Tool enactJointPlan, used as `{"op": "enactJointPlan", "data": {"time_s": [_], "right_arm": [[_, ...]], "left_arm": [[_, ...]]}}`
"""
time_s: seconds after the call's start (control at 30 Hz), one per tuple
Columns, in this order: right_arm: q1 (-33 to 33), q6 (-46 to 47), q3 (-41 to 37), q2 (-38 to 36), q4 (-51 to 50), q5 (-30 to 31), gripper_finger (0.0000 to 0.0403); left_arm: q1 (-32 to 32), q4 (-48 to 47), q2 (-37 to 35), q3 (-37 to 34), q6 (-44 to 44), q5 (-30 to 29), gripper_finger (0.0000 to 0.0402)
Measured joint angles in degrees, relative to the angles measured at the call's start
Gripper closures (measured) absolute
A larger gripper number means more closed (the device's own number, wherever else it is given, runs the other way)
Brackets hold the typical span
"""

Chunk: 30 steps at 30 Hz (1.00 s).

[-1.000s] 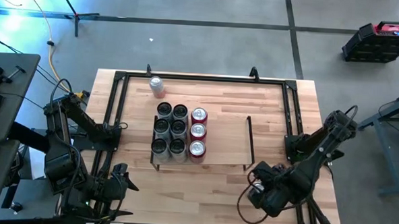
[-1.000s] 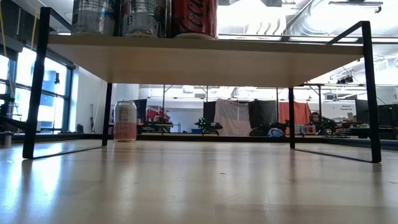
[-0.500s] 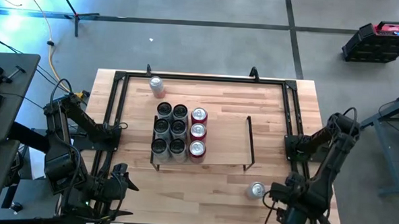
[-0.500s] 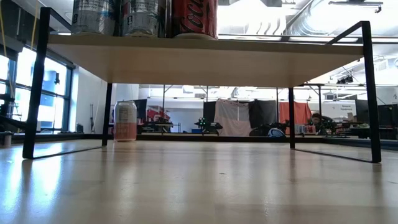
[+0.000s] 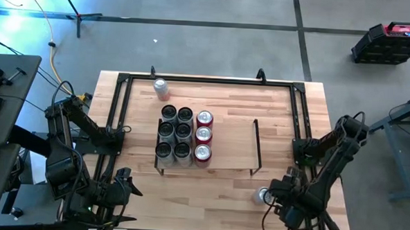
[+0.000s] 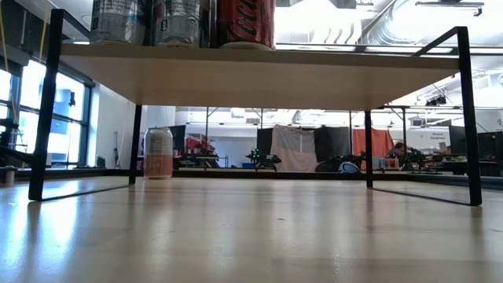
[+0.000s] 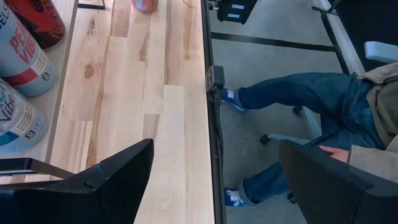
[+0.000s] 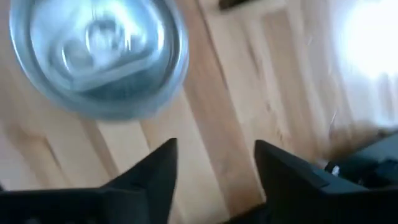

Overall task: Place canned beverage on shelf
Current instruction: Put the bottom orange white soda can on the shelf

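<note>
The light-wood tabletop (image 5: 215,188) with black rails is carrying the low light-wood shelf (image 5: 231,140), sitting beyond the right end effector (image 5: 282,201). That end effector, fingers spread apart and empty, is hovering beside the upright silver-topped beverage can (image 5: 261,196). The left end effector (image 5: 122,183) is waiting open at the near-left corner.

The right arm is reaching down at the near right corner of the table, elbow bent high and forearm angling inward, its right gripper (image 5: 279,201) pointing downward with the two dark fingers (image 8: 147,177) standing apart, gripping nothing. The left arm is sitting folded at the near left corner; its left gripper (image 7: 208,180) is apparently spread wide.
</note>
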Motion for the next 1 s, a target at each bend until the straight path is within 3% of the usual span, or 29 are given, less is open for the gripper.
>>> {"op": "enactJointPlan", "data": {"time_s": [0.2,0.37,0.57,0.7,0.8,1.0], "right_arm": [[0.0,-0.5,0.0,0.0,6.0,5.1,0.0326],[-0.3,-3.6,0.0,0.0,15.3,5.3,0.0392],[-0.5,-5.4,0.0,0.0,21.3,5.0,0.0390],[-0.5,-6.7,1.6,0.1,14.7,1.5,0.0399],[-0.1,-4.6,1.3,0.1,9.2,2.8,0.0400],[-0.9,-3.7,-2.5,0.1,14.9,4.4,0.0402]], "left_arm": [[0.0,0.0,0.0,0.0,0.0,0.0,0.0067],[0.0,0.0,0.0,0.0,0.0,0.0,0.0067],[0.0,0.0,0.0,0.0,0.0,0.0,0.0067],[0.0,0.0,0.0,0.0,0.0,0.0,0.0067],[0.0,0.0,0.0,0.0,0.0,0.0,0.0067],[0.0,0.0,0.0,0.0,0.0,0.0,0.0067]]}}
